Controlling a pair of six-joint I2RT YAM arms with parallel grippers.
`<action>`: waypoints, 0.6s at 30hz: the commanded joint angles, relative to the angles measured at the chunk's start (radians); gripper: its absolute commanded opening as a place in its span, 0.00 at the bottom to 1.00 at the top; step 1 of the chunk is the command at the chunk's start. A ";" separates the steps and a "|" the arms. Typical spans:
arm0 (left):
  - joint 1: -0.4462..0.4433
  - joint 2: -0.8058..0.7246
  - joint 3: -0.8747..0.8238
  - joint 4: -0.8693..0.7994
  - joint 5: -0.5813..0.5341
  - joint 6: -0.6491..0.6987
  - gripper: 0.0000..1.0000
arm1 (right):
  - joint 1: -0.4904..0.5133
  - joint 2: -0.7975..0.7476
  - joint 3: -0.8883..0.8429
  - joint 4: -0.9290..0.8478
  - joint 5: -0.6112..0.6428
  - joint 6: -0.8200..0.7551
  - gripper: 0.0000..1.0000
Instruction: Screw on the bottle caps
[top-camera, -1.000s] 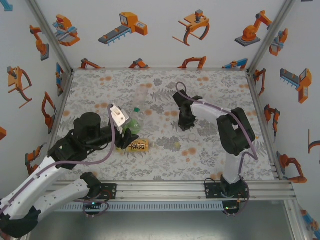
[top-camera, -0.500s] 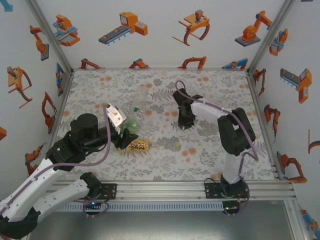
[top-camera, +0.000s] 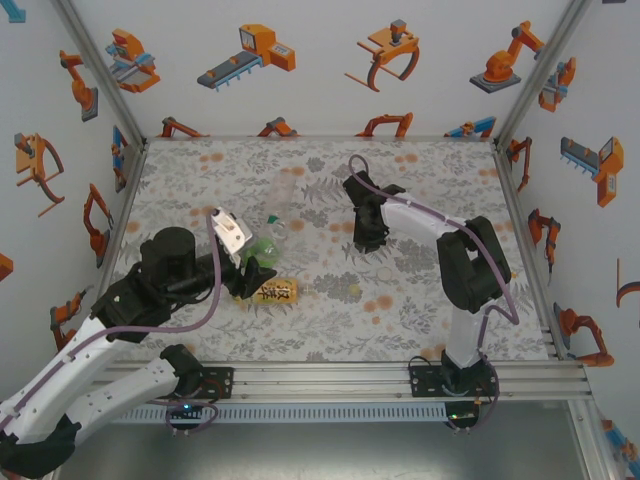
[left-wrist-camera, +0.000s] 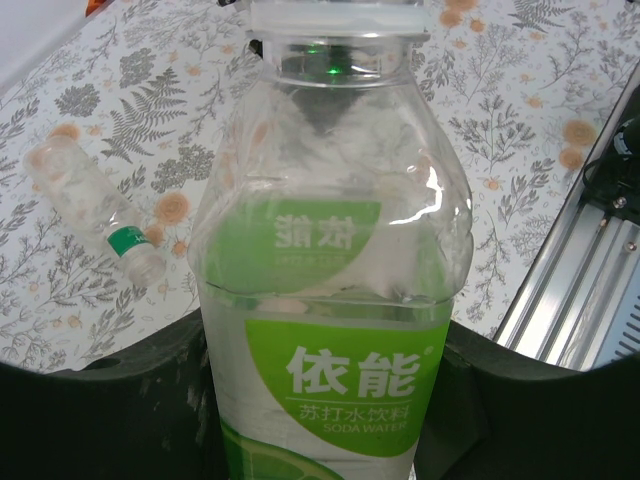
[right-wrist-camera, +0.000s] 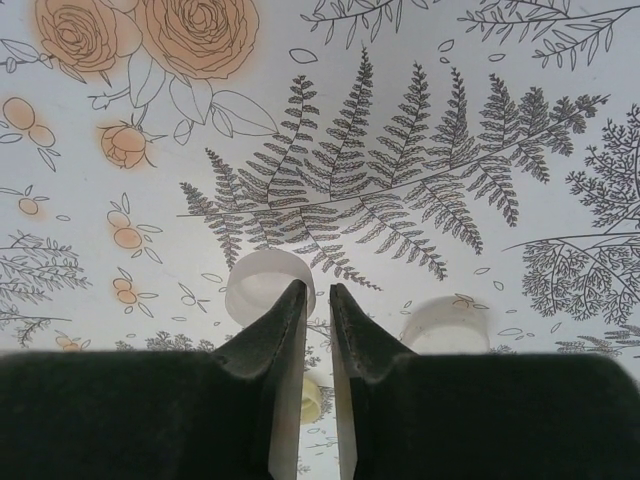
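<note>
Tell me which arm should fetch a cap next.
Right. The right gripper hangs just above the table, jaws almost together, with one white cap at its fingertips and a second white cap close by. The left gripper is clamped on the green-label bottle, so it isn't free.

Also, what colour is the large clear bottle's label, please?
Green label with white writing; clearest in the left wrist view.
</note>
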 joint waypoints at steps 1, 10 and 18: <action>0.005 -0.018 0.002 0.021 0.004 -0.017 0.00 | 0.006 0.008 0.019 -0.022 0.000 -0.002 0.09; 0.004 -0.022 -0.003 0.020 -0.003 -0.015 0.00 | 0.009 0.029 0.017 -0.031 0.003 -0.008 0.28; 0.005 -0.022 -0.006 0.021 -0.002 -0.015 0.00 | 0.022 0.051 0.034 -0.058 0.030 -0.034 0.29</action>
